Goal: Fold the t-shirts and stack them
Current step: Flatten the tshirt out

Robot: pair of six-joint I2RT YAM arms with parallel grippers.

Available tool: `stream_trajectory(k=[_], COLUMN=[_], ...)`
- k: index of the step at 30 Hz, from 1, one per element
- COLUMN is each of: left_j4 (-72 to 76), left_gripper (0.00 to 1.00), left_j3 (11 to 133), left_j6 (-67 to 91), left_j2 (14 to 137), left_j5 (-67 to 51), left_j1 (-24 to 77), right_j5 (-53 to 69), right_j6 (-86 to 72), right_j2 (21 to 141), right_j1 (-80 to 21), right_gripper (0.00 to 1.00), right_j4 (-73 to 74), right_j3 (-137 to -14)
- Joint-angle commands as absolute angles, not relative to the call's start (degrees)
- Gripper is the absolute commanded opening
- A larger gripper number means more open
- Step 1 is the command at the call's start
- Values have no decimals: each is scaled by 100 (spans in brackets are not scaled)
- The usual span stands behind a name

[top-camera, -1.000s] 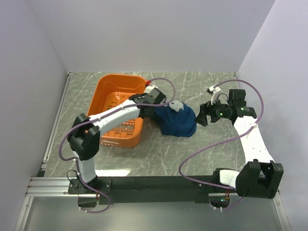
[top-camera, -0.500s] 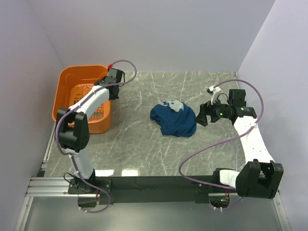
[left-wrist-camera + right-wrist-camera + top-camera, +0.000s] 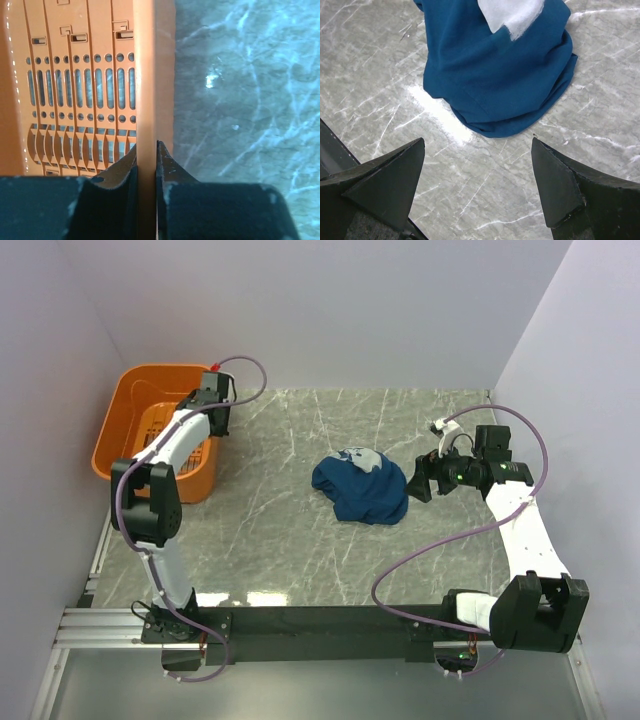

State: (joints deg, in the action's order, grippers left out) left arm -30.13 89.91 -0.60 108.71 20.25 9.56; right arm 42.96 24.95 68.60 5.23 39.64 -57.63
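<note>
– Left fingers [image 3: 172, 167]: what have they got?
– The basket [image 3: 152, 75]. They are pinched nearly together on its orange rim, one inside the wall and one outside.
– And the right fingers [image 3: 395, 172]?
– Spread wide with nothing between them, hanging well above the surface [image 3: 485, 200].
– Where is the shirt [image 3: 495, 75]?
– Heaped in a crumpled mound mid-surface, dark blue, with a white patch [image 3: 512, 12] showing on top. It lies just ahead of the right fingertips without touching them, and well apart from the left pair.
– How do the arms sit?
– The left arm [image 3: 175, 440] reaches far forward along the left edge to the basket at the far left corner. The right arm [image 3: 520, 520] runs up the right side, its wrist bent inward so that the fingers face the shirt from the right.
</note>
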Motion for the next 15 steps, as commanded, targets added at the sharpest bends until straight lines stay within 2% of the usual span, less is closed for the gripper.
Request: stream_trajectory(k=[1, 5, 10, 11, 15], left_j4=[-2575, -2645, -2777, -2795, -2751], left_gripper=[18, 44, 55, 65, 75], left_j3=[9149, 9272, 9536, 9545, 9309], left_j6=[-413, -317, -97, -53, 263], left_j2=[10731, 10635, 10258, 10048, 9371], left_j5=[2083, 1916, 1495, 1407, 916], left_j1=[800, 729, 738, 747, 809], right_j5=[4386, 4386, 4438, 4421, 4342], right_j6=[2514, 2540, 2777, 2934, 3444], right_j2=[6838, 6864, 6952, 7039, 7426], right_j1=[510, 510, 475, 431, 142], right_gripper=[93, 93, 93, 93, 93], right_j4=[3858, 3902, 4043, 4121, 4446], right_j3=[-5853, -5889, -5994, -6064, -6336])
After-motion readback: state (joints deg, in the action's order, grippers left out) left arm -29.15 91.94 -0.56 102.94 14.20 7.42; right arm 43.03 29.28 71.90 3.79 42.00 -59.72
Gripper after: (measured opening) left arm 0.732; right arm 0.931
